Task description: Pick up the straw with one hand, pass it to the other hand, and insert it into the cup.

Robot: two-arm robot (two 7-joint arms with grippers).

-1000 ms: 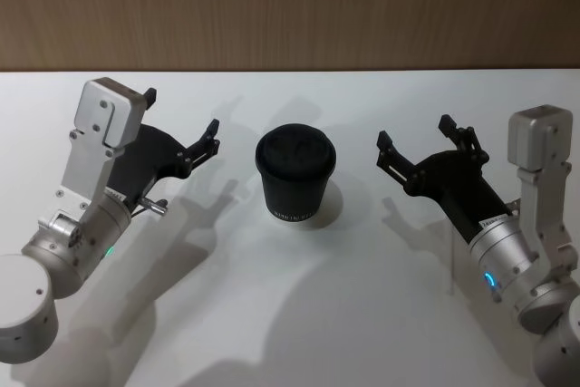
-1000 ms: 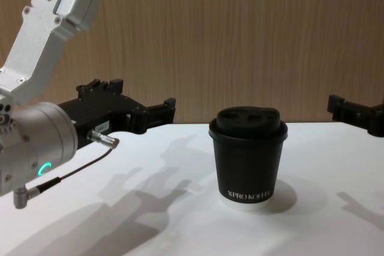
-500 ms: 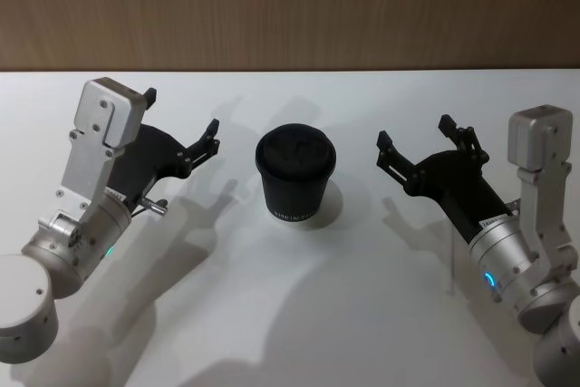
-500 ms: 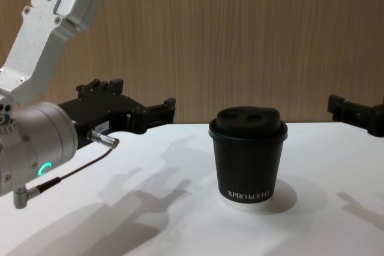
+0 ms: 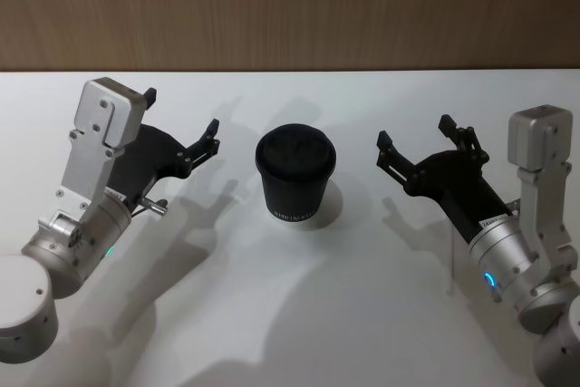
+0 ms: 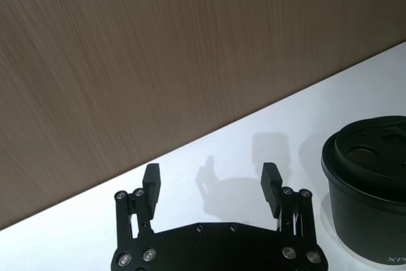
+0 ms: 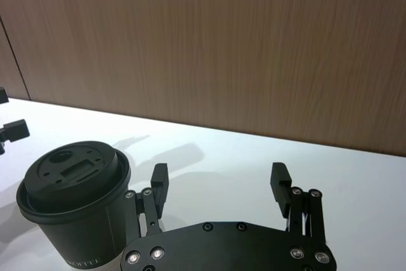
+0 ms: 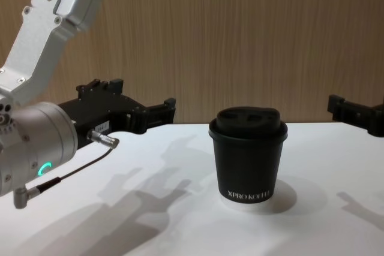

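While both arms hang over the white tabletop (image 5: 299, 314), my left claw (image 5: 181, 112) sits left of the cup (image 5: 294, 178) and my right claw (image 5: 414, 133) sits right of it, each near the cup, neither touching it. Both claws are spread wide with nothing between the fingers; the left wrist view and right wrist view show each pair of short black blocky fingers (image 6: 151, 179) well apart, bare tabletop in the gap.

Cup: small, black, matte paper wall, slightly tapered, standing upright at the tabletop's middle. White lettering low on the wall reads "XPRO KOFF" in the chest view, with the rest curving out of sight. The lid (image 7: 75, 169) is black plastic, domed, with moulded recesses and a small round hole on top. It is on the cup.

Straw (image 5: 451, 265): a thin straight white line lying on the tabletop just beside my right wrist, well apart from the cup, partly hidden by the arm. Faint against the white surface.

Claw bodies are flat black plates with silver screw heads. Wrists are fat silver cylinders; a green ring light (image 8: 42, 169) glows on the left one, a blue light (image 5: 489, 280) on the right. A thin grey cable (image 8: 78, 169) with a metal plug runs along the left wrist. A small white label on the left claw's body is too small to read. Behind the tabletop is a brown wood-grain wall (image 8: 240, 28).
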